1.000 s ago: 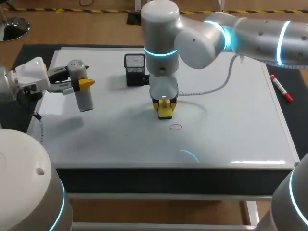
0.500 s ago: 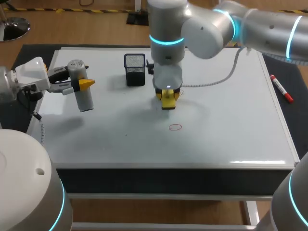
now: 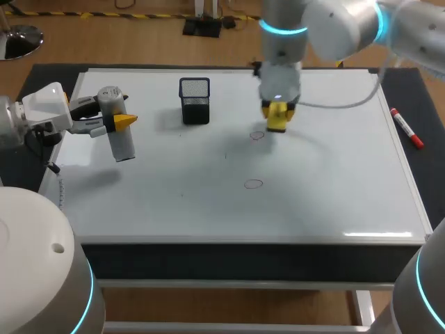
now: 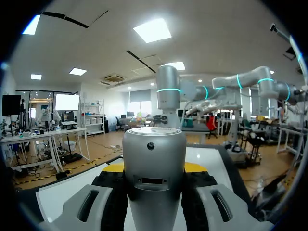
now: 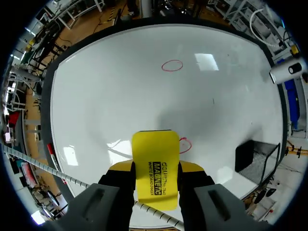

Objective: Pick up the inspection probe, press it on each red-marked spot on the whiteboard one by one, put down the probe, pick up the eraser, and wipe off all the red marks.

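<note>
My left gripper is shut on the silver inspection probe, held above the whiteboard's left edge. In the left wrist view the probe fills the space between the fingers of that gripper. My right gripper is shut on the yellow eraser over the far middle of the board. A small red mark lies just left of the eraser, and a red circle is nearer the front. In the right wrist view the eraser sits in the gripper, with one mark beside it and the circle ahead.
A black mesh holder stands at the far left-middle of the board, also seen in the right wrist view as the holder. A red marker lies on the dark mat off the board's right edge.
My right arm has carried the eraser from the board's middle toward the far right, uncovering the small red mark. The left arm and probe have not moved.
</note>
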`<state>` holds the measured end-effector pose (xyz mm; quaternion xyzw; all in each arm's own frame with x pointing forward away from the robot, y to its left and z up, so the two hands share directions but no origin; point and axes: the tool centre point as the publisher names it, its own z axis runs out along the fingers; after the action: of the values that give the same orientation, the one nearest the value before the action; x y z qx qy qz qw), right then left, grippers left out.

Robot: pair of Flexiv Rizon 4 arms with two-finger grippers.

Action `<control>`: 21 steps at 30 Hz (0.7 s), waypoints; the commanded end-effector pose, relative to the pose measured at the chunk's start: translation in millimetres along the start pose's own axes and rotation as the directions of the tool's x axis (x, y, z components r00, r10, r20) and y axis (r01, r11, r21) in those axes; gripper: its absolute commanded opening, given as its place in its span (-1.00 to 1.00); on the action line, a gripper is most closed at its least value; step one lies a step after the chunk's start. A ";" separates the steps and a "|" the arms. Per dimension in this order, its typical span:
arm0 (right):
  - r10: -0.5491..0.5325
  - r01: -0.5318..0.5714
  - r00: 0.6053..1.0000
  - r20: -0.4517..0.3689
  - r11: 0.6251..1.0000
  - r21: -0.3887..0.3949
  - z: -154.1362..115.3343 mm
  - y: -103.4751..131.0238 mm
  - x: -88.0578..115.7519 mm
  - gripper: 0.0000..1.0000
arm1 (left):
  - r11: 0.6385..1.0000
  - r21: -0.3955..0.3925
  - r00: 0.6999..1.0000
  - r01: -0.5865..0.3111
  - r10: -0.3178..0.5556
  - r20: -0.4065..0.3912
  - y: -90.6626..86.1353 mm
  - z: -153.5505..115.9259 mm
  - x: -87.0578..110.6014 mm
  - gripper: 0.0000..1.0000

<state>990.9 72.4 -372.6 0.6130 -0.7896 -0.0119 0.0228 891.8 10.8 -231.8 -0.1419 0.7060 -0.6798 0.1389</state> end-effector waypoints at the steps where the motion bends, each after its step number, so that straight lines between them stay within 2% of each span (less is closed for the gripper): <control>1: 0.047 -0.046 0.998 0.043 0.999 -0.018 -9.4 -41.8 48.6 -1.00 | 1.000 0.001 1.000 -0.001 0.001 0.001 -0.8 0.0 0.0 -1.00; 6: 0.128 -0.128 0.991 0.023 0.992 -0.017 -10.9 -79.0 85.0 -1.00 | 1.000 0.001 1.000 -0.001 0.001 0.001 -0.8 0.0 0.0 -1.00; 10: 0.173 -0.173 0.985 0.006 0.985 -0.019 -9.1 -98.0 106.9 -1.00 | 1.000 0.001 1.000 -0.001 0.001 0.001 -0.8 0.0 0.0 -1.00; 21: 0.233 -0.233 0.973 -0.005 0.972 -0.041 -3.2 -125.2 138.9 -1.00 | 1.000 0.001 1.000 -0.001 0.001 0.001 -0.8 0.0 0.0 -1.00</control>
<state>1070.9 -89.2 -372.5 0.5152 -0.8562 -0.0213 0.0315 891.7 10.8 -231.8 -0.1419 0.7060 -0.6798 0.1389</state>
